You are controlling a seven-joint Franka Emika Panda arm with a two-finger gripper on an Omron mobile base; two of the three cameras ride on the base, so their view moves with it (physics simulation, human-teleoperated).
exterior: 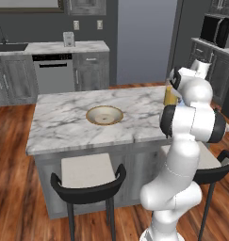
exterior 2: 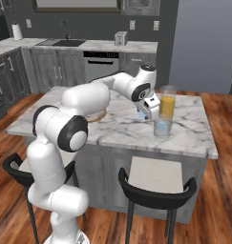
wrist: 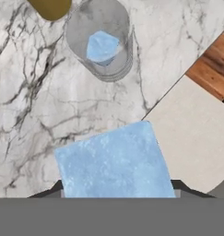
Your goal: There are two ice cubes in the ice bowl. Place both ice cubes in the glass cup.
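Tool [exterior 2: 142,113] clamped on one ice cube [wrist: 115,161], just beside glass cup [wrist: 102,41] w/ other ice cube [wrist: 102,47] inside; ice bowl [exterior: 104,115] sits apart on desk [exterior: 64,122].

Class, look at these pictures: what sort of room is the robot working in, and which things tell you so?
A home kitchen, rendered in simulation. Clues: the marble island counter with bar stools, the dishwasher set among grey cabinets, and the sink on the back counter.
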